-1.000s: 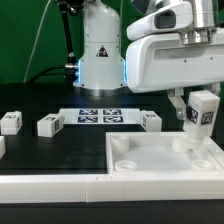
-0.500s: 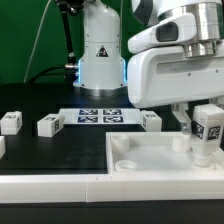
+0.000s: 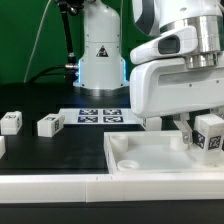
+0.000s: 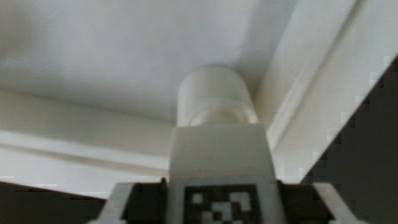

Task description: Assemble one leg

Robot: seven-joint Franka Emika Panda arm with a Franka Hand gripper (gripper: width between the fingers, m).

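My gripper [image 3: 207,128] is shut on a white leg [image 3: 210,135] with a black-and-white marker on its face. It holds the leg upright over the near corner of the large white plate [image 3: 150,160] at the exterior view's right. In the wrist view the leg [image 4: 221,130] runs from between my fingers [image 4: 135,203] down to the plate's corner [image 4: 107,70]; whether its tip touches the plate cannot be told. Two more legs [image 3: 49,125] [image 3: 10,122] lie on the black table at the exterior view's left.
The marker board [image 3: 100,115] lies behind the plate in front of the robot's white base [image 3: 100,50]. A long white rail [image 3: 50,186] runs along the table's front edge. A further small white part [image 3: 1,146] shows at the left edge.
My gripper has moved with the leg toward the exterior view's right and lower, down to the plate's corner.
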